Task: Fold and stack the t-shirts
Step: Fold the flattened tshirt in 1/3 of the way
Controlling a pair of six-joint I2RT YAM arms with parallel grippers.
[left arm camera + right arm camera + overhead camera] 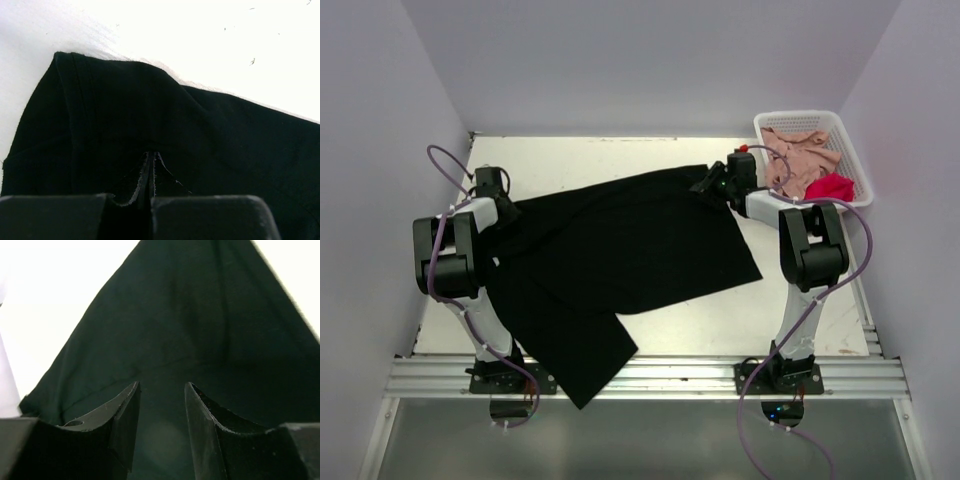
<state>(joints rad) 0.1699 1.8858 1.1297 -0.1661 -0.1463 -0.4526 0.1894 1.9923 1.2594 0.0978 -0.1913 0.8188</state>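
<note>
Pale, plain walls (650,60) closed in the white table (620,150) on the left, right and far sides, and a metal rail (670,376) ran along its near edge. The black t-shirt (620,250) lay spread over most of the table's middle. It was rumpled, and one near part trailed over the rail between the two arm bases. At the far right corner sat a white lattice basket (800,118). It held a crumpled pink t-shirt (800,155) with a red t-shirt (830,186) bunched at its near side.

The left gripper (151,160) was at the black shirt's far left edge, its fingers pressed together with a fold of the cloth pinched between them. The right gripper (162,387) was over the shirt's far right corner. Its fingers stood partly apart with cloth showing in the gap, not clamped so far as I could see.
</note>
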